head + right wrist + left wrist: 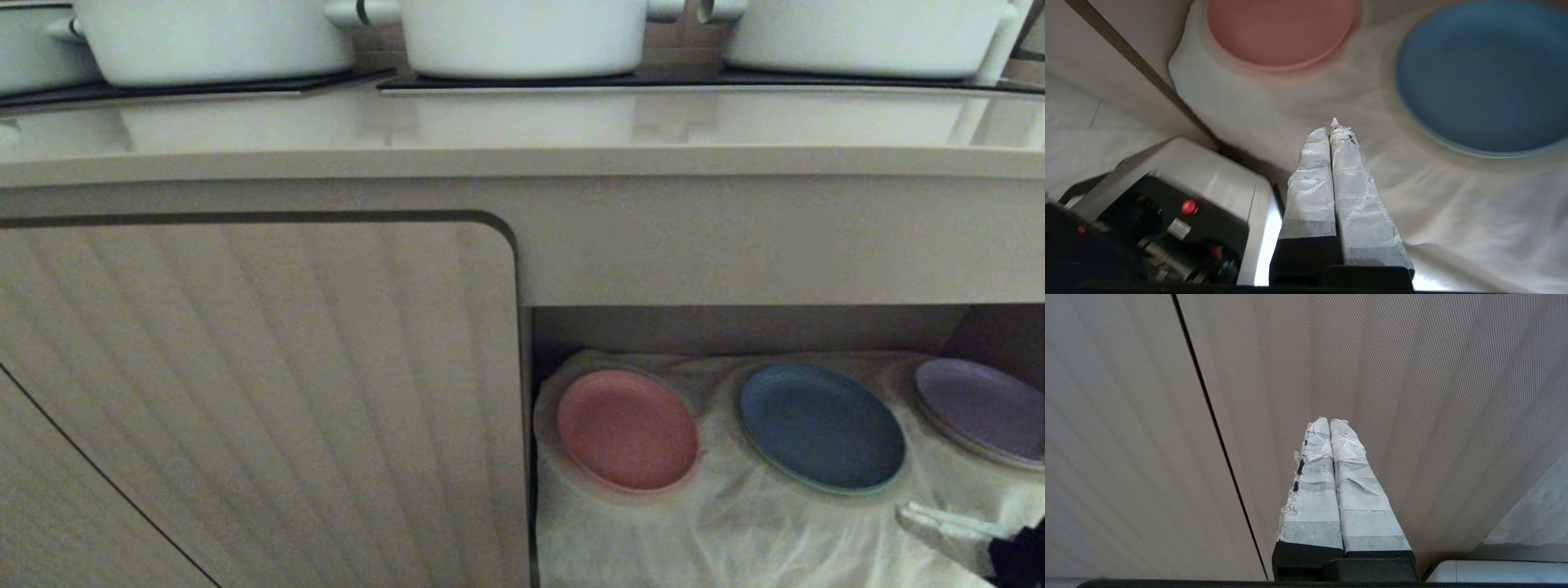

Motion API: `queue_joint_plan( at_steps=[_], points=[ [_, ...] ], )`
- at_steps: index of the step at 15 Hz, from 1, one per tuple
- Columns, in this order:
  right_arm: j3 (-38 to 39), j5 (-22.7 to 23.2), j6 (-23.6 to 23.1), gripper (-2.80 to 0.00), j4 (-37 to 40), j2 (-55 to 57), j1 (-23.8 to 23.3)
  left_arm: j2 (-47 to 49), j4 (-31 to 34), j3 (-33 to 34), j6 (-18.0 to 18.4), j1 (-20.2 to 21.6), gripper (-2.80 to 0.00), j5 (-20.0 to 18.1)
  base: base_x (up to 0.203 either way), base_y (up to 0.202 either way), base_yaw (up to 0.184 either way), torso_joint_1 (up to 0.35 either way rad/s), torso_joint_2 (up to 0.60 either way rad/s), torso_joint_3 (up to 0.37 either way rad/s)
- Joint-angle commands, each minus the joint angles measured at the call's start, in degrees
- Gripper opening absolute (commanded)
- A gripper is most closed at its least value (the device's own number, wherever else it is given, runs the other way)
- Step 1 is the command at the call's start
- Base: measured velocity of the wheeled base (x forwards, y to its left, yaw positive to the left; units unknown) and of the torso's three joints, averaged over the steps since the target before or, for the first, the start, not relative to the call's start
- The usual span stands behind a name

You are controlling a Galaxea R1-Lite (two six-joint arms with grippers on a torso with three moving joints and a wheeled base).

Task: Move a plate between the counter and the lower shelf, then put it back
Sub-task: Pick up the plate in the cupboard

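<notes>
Both jaws are pressed together, empty: your right gripper (pixel 1331 126) sits before the lower shelf (pixel 735 523), left gripper (pixel 1330 424) parked. Your pink plate (pixel 627 429) lies there unlifted, so counter (pixel 522 122) transfer and return remain.

Matte plastic plate (pixel 627 429) on wrinkled translucent cloth (pixel 735 523); glossy smooth counter (pixel 522 131); ribbed matt door (pixel 245 392).

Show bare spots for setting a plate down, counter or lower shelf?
Counter: bare strip between the white pots and front edge. Lower shelf: free cloth ahead of the pink plate and blue plate; crowded along the back, purple plate included.
</notes>
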Motion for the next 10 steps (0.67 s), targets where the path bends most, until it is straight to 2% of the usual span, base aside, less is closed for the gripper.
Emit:
queue_joint_plan(
  at_steps=[1, 7, 10],
  points=[
    [-1.34, 0.22, 0.00, -2.80, -0.14, 5.58, 0.36, -0.02, -0.01, 0.00, -0.01, 0.00, -2.80, 0.03, 0.000, 0.000, 0.000, 0.000, 0.00, 0.000],
    [-2.94, 0.32, 0.43, -2.80, -0.01, 14.43, 3.68, -0.02, -0.01, 0.00, -0.01, 0.00, -2.80, 0.03, 0.000, 0.000, 0.000, 0.000, 0.00, 0.000],
    [-5.13, 0.31, 2.31, -2.80, -0.06, 18.12, 6.85, -0.02, -0.01, 0.00, -0.01, 0.00, -2.80, 0.03, 0.000, 0.000, 0.000, 0.000, 0.00, 0.000]
  ],
)
